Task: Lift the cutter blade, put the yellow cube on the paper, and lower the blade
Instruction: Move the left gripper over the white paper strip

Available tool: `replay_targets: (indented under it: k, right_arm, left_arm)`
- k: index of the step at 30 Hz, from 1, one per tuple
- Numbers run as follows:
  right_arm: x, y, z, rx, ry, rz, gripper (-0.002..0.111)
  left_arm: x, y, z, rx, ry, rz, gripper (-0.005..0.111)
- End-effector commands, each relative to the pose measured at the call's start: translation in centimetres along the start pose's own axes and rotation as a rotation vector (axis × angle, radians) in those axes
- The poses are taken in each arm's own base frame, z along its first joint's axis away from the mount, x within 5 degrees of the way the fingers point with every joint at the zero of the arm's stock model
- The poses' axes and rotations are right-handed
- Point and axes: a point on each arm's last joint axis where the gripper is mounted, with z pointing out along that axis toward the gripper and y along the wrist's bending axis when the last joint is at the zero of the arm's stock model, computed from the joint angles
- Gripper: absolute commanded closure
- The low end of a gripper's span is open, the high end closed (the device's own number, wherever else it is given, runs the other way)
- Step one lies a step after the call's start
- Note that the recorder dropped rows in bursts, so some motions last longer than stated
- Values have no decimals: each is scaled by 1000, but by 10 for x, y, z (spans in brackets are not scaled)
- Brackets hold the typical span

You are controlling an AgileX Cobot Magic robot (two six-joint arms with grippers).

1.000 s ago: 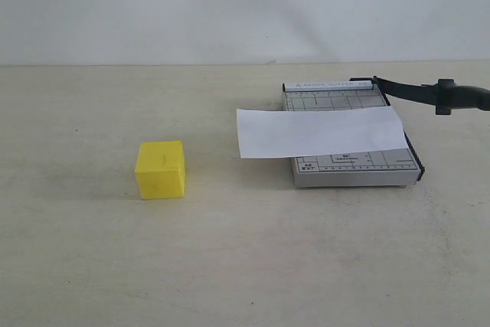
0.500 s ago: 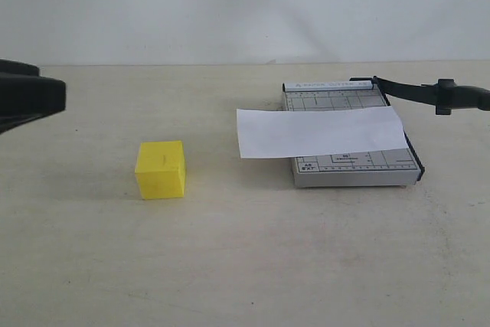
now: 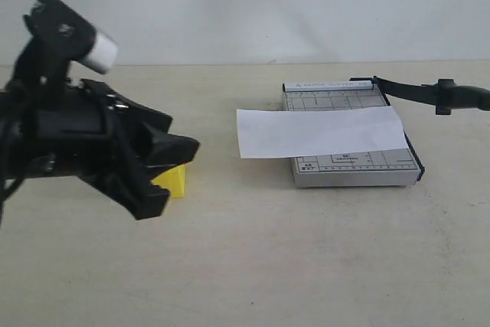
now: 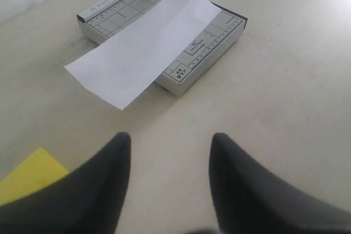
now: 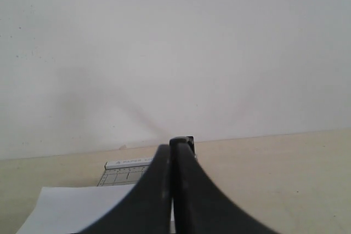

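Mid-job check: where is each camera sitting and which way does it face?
Exterior: off the arms, facing the wall across the table; sees board, paper, blade, half-hidden cube; left arm shows.
Left wrist: behind the open left claw, looking down at paper, board, cube corner.
Right wrist: behind the shut right claw, facing the wall.
Shared: paper and board appear in all three.
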Motion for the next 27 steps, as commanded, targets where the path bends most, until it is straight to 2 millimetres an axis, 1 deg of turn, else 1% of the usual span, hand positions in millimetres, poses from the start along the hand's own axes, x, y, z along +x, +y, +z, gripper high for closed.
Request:
replay_targets:
  k: [1, 6, 9, 12, 15, 18, 23, 25, 27]
  right_arm:
    - [-1, 0, 0, -3, -16, -3, 109]
    - [-1, 0, 0, -3, -16, -3, 109]
    - [-1, 0, 0, -3, -16, -3, 109]
    - [-1, 0, 0, -3, -16, -3, 109]
    - [-1, 0, 0, -3, -16, -3, 109]
    - [-1, 0, 0, -3, -16, -3, 109]
    - [-1, 0, 0, -3, -16, -3, 109]
    - [-1, 0, 0, -3, -16, -3, 109]
    - [-1, 0, 0, -3, -16, -3, 109]
  left_arm:
    - [-12, -19, 32, 13, 7, 64, 63]
    - [-26, -41, 67, 59, 19, 111, 63]
    - [-30, -53, 84, 90, 31, 130, 63]
    - [-34, -64, 97, 120, 36, 146, 63]
    - [-40, -72, 103, 133, 23, 158, 63]
    - [-45, -71, 110, 106, 9, 127, 63]
    - [-53, -65, 127, 19, -27, 27, 63]
    - [-57, -68, 136, 14, -37, 40, 63]
    - [-59, -72, 146, 23, -39, 89, 63]
